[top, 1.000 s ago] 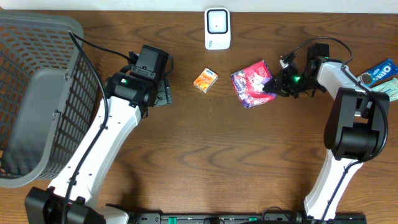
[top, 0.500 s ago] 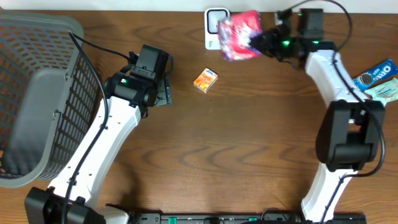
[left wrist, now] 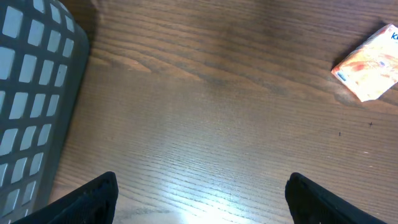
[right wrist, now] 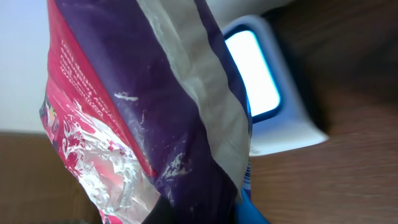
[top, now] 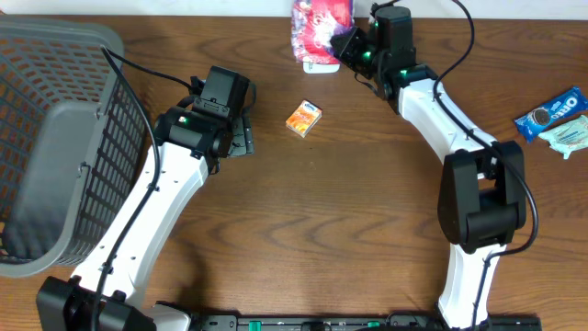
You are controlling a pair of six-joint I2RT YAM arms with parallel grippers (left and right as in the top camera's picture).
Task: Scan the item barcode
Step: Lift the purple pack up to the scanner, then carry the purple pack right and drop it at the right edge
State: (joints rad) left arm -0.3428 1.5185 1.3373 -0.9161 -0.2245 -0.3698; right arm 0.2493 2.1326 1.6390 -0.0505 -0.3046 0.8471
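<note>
The packet (top: 317, 23) is pink and purple, the scanner (right wrist: 289, 134) white, the box (top: 303, 119) orange.

I am noting the snack pouch (right wrist: 124, 93) as glossy, crinkled plastic film. The barcode scanner (right wrist: 289, 134) is showing smooth white plastic. The table (left wrist: 205, 124) is showing varnished wood grain, glinting under light. The basket (left wrist: 31, 62) is looking like matt grey plastic.

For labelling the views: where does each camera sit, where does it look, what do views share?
Overhead: above the table, facing down; both arms, basket, box, pouch.
Left wrist: on left arm, facing table; open left fingers, basket, box.
Right wrist: on right arm, facing pouch and scanner; right fingers mostly hidden.
Shared: box, overhead and left wrist; pouch, overhead and right wrist.
</note>
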